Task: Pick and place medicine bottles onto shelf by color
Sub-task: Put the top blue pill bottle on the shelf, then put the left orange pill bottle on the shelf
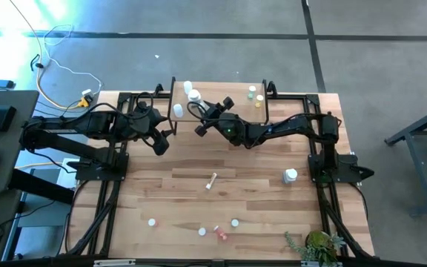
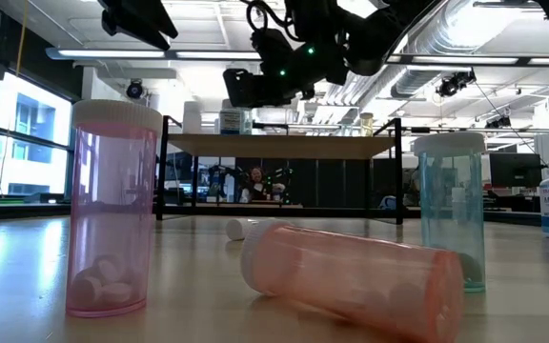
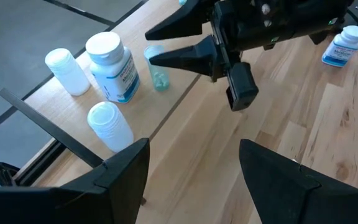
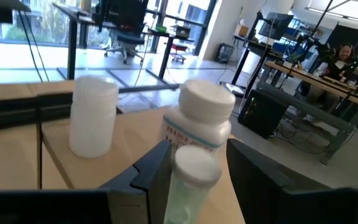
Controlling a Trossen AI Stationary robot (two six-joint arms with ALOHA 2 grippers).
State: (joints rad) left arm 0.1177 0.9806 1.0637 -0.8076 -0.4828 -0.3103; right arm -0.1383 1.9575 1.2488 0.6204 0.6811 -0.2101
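Right gripper (image 1: 201, 119) is over the left part of the shelf (image 1: 221, 95), fingers parted with a small clear vial (image 3: 158, 64) standing between the tips; its white cap (image 4: 196, 165) sits in the gap in the right wrist view. Contact between fingers and vial cannot be confirmed; the vial's base rests on the shelf board. Directly behind it stands a white bottle with a blue label (image 3: 112, 66), and two plain white bottles (image 3: 68, 70) stand close by on the same end of the board. A green and a yellow bottle occupy the shelf's right end.

Left gripper (image 1: 161, 145) hovers over the table (image 1: 258, 193) just left of the shelf, fingers spread wide, empty.

On the table: a white labelled bottle (image 1: 290, 176) near the right arm's base, a vial lying on its side (image 1: 211, 181) mid-table, and several small bottles scattered along the near edge, including a pink-red one (image 1: 220, 234).
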